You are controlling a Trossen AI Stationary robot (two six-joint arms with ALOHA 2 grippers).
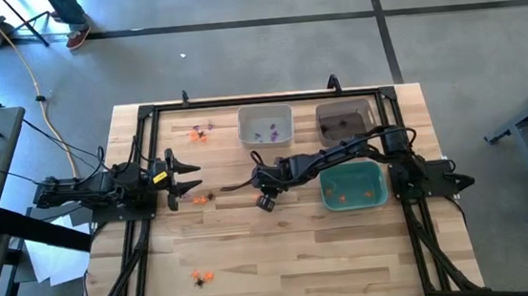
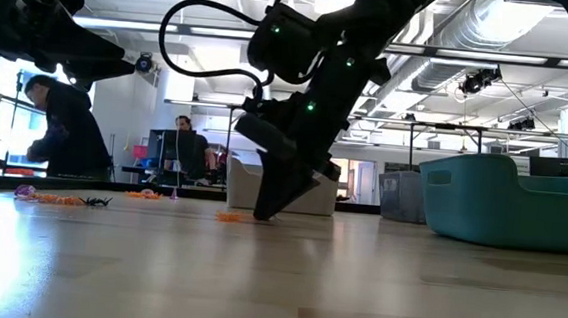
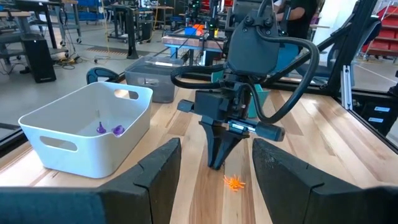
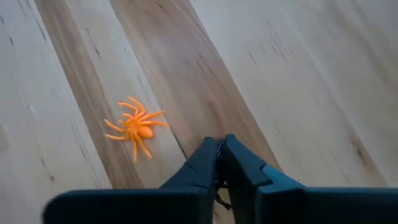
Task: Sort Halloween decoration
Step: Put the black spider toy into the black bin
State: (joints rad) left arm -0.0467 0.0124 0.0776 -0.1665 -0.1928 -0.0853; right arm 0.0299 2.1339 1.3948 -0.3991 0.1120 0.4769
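Observation:
My right gripper [image 4: 219, 146] points steeply down at the middle of the table, fingertips at the wood, shut on a thin black trinket [image 4: 217, 194] of which only dark strands show between the fingers. An orange spider trinket [image 4: 134, 127] lies flat on the wood just beside the fingertips, untouched; it also shows in the left wrist view [image 3: 234, 182]. My left gripper [image 1: 194, 173] waits open at the table's left side. More trinkets lie at the far left [image 1: 200, 131] and near the front edge [image 1: 201, 277]. My right gripper pinches the black trinket between its two fingertips [image 4: 205, 158], coming from above and slanting down. Only thin dark strands [image 4: 217, 194] show in the slit between the fingers; which part is held is hidden. The fingertips stand at the table top [image 2: 260, 214].
A white bin [image 1: 264, 110] holding purple trinkets and a dark bin [image 1: 345, 104] stand at the far side. A teal bin [image 1: 325, 191] holding orange trinkets sits at the right. A black frame [image 1: 140, 159] borders the table. People are in the room beyond.

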